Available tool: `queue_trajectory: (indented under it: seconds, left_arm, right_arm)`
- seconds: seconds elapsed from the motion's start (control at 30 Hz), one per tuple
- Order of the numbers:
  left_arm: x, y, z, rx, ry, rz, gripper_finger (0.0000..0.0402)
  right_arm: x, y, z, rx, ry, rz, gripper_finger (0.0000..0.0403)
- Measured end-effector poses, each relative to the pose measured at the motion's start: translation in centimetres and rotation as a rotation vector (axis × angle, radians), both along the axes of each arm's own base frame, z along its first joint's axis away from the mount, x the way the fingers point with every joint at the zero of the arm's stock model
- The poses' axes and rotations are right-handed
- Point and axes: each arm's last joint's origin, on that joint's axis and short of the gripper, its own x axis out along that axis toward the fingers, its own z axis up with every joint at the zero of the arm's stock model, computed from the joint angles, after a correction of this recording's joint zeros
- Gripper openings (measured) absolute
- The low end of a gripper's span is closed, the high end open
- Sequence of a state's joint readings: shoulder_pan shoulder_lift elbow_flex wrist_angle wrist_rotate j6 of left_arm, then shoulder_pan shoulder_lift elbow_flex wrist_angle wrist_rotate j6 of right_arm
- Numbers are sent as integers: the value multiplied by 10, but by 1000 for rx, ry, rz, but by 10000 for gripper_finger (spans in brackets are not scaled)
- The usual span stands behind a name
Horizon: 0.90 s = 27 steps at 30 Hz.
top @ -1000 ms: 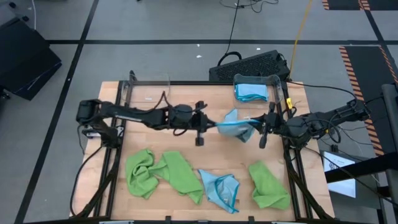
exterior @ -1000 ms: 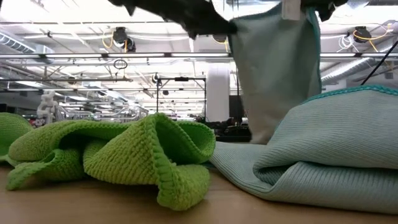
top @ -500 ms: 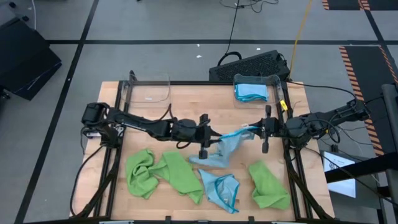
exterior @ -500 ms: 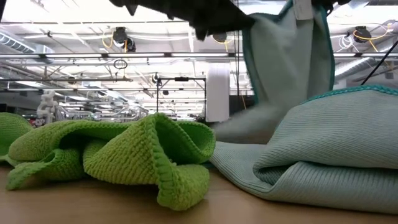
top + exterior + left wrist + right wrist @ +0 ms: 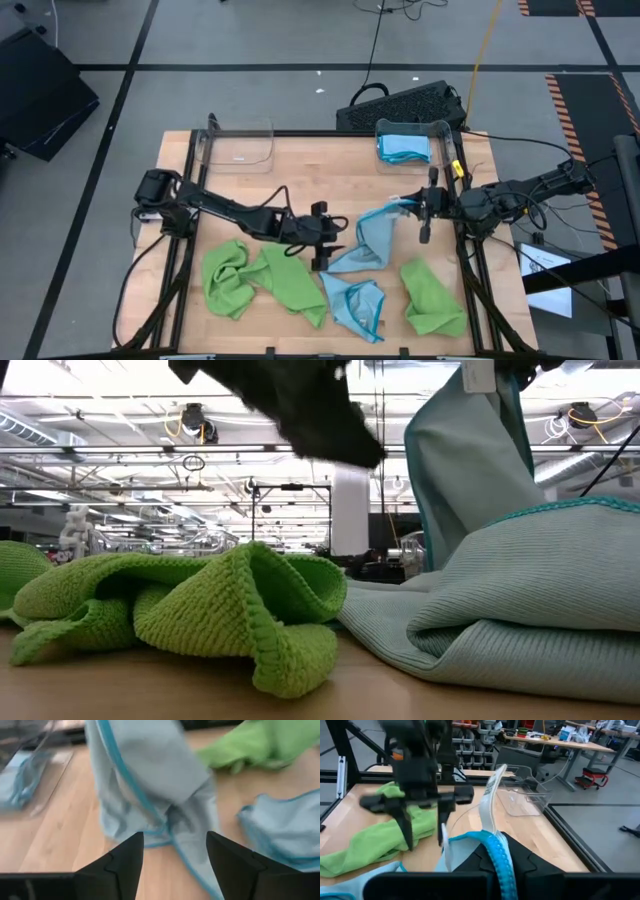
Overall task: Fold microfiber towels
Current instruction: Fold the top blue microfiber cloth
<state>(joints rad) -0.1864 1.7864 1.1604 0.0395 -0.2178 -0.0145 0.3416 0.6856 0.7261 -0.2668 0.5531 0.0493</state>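
Crowding the hanging blue towel (image 5: 372, 240): crumpled green towels (image 5: 262, 278).

The hanging towel (image 5: 372, 238) near the middle of the table is light blue with a darker teal edge. A crumpled towel (image 5: 353, 303) at the front edge of the table has the same light blue and teal. More light blue cloth (image 5: 402, 147) sits in the clear bin (image 5: 446, 132) at the back right corner. Three towels are bright lime green: two (image 5: 228, 278) (image 5: 292, 281) by the front left and one (image 5: 431, 296) by the front right corner. The table (image 5: 300, 160) is pale wood with thin stripes. Both arms are black. The left gripper (image 5: 175, 870) has dark fingers. The floor (image 5: 250, 35) is grey with dark lines.
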Motion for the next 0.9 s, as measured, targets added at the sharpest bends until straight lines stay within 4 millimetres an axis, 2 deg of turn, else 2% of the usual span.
queue_trajectory:
  seconds: [0.17,0.4,0.57,0.7,0.8,0.9]
  left_arm:
    - [20,1,-39,-39,-59,42,215]
    - [42,9,-92,43,-114,15,215]
    - [48,16,-112,109,-132,-4,220]
    - [52,18,-118,154,-190,-20,207]
    - [53,18,-118,200,-203,-55,180]
    - [53,18,-118,227,-198,-73,135]
  right_arm:
    - [0,0,0,-4,0,2,9]
    - [0,0,0,-1,2,4,9]
    - [1,0,-1,5,2,2,9]
    - [3,1,-2,10,11,0,9]
    - [4,2,-3,7,19,0,9]
    - [4,2,-3,7,20,0,9]
